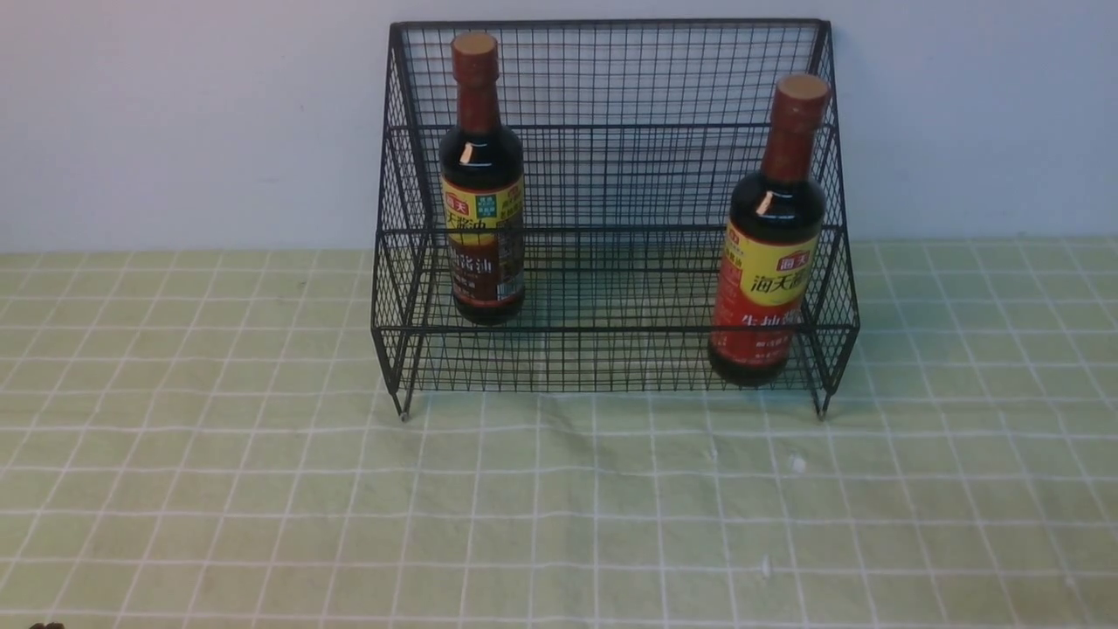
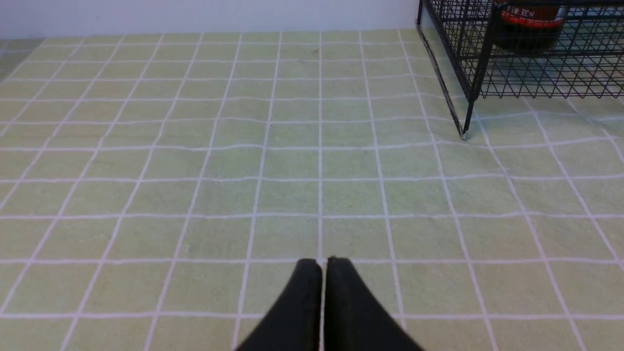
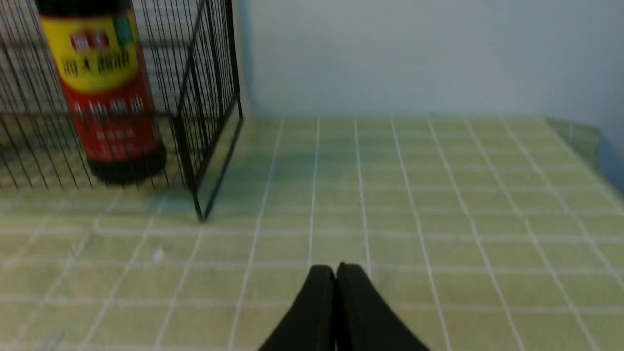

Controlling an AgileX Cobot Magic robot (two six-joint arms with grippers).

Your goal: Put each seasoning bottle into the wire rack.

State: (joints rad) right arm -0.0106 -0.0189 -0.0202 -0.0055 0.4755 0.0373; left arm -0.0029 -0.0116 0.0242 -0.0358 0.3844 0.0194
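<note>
The black wire rack (image 1: 611,175) stands at the back of the table against the wall. The brown-labelled seasoning bottle (image 1: 482,188) stands upright on its upper tier at the left. The red-labelled seasoning bottle (image 1: 773,245) stands upright on its lower tier at the right, and also shows in the right wrist view (image 3: 105,92). My left gripper (image 2: 324,262) is shut and empty over bare cloth, well short of the rack's left corner (image 2: 468,87). My right gripper (image 3: 336,267) is shut and empty over bare cloth, short of the rack's right corner (image 3: 204,126). Neither gripper shows in the front view.
A green tablecloth with a white grid (image 1: 559,489) covers the table. A pale wall (image 1: 175,114) rises right behind the rack. The table's right edge shows in the right wrist view (image 3: 592,141).
</note>
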